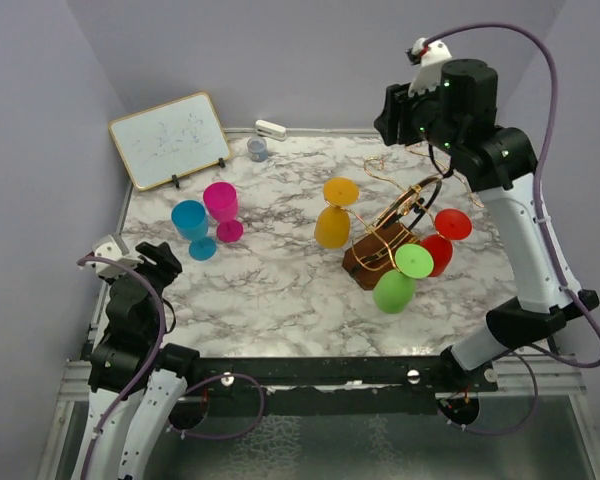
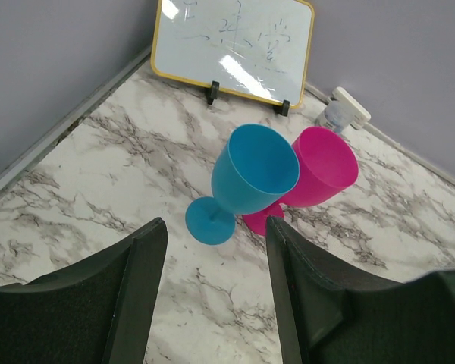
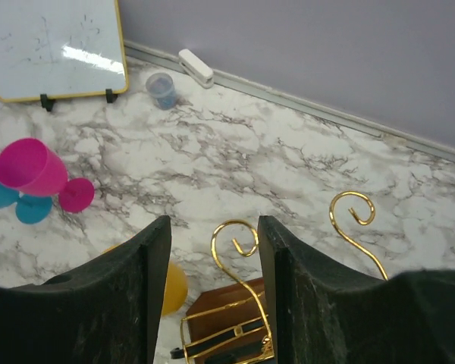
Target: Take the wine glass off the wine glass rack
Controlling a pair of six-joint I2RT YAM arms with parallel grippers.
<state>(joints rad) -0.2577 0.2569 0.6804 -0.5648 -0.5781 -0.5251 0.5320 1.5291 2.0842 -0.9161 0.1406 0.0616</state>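
The wine glass rack (image 1: 395, 222), copper wire on a brown wooden base, stands right of centre. A yellow glass (image 1: 334, 214), a red glass (image 1: 443, 238) and a green glass (image 1: 401, 277) hang on its arms. My right gripper (image 1: 388, 116) is open and empty, high above the rack's far side. In the right wrist view (image 3: 214, 224) one curled arm end (image 3: 235, 236) shows between the fingers, with the base (image 3: 229, 309) and the yellow glass (image 3: 174, 288) below. My left gripper (image 1: 166, 262) is open and empty at the near left (image 2: 215, 224).
A blue glass (image 1: 192, 229) and a pink glass (image 1: 223, 209) stand upright together at the left, ahead of the left gripper (image 2: 254, 173). A whiteboard (image 1: 170, 139), a small blue cup (image 1: 257, 150) and a white object (image 1: 270, 129) are at the back edge.
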